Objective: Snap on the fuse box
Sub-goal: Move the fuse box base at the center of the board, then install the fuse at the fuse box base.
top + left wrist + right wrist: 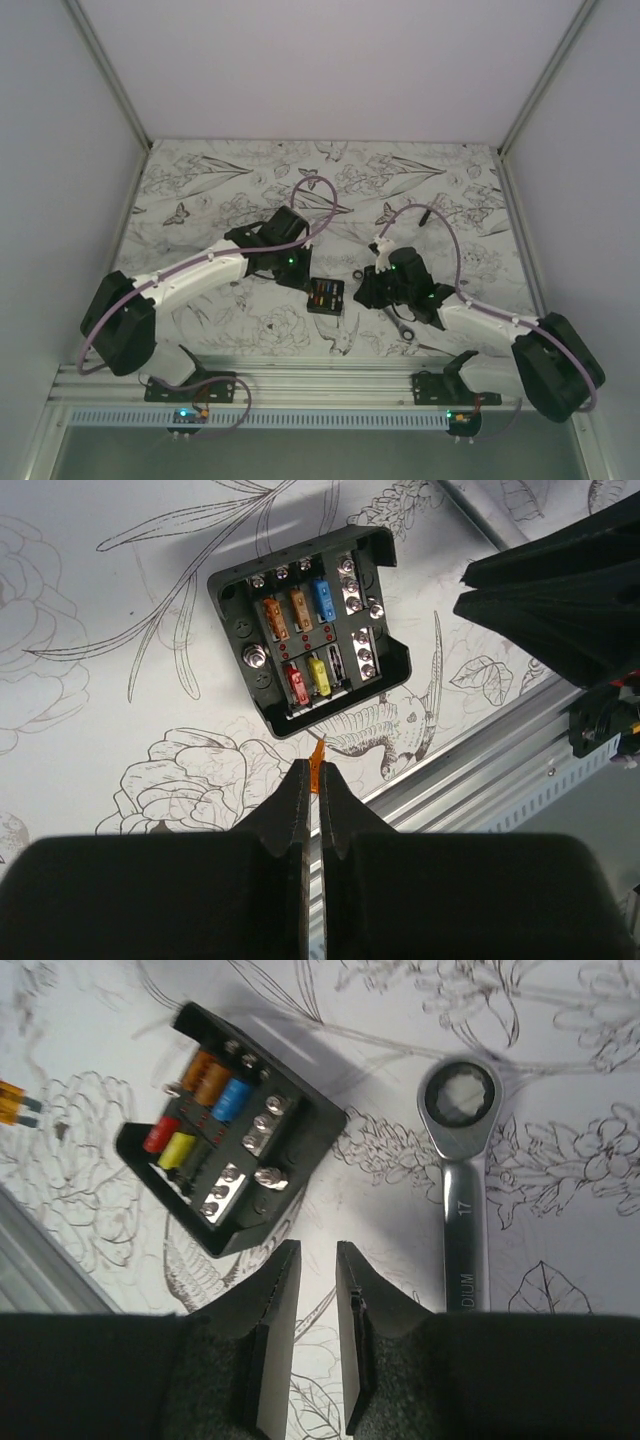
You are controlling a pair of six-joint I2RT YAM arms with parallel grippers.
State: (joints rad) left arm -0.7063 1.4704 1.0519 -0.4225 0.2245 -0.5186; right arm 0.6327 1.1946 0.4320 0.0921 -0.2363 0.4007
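The fuse box (325, 296) lies open-topped on the flowered mat between my two arms, a small black square box (310, 630) with orange, blue, yellow and red fuses in rows. My left gripper (316, 770) hovers just left of it, shut on a small orange fuse (317, 755) that pokes out past the fingertips. My right gripper (318, 1250) stands beside the box's (230, 1130) near right corner, its jaws a little apart with only the mat between them. In the top view the left gripper (300, 270) and the right gripper (365, 290) flank the box.
A silver ratchet wrench (462, 1160) lies right of the box, partly under my right arm (404, 329). The aluminium rail (480, 770) runs along the table's near edge. The right arm's dark bulk (560, 590) fills the left wrist view's upper right.
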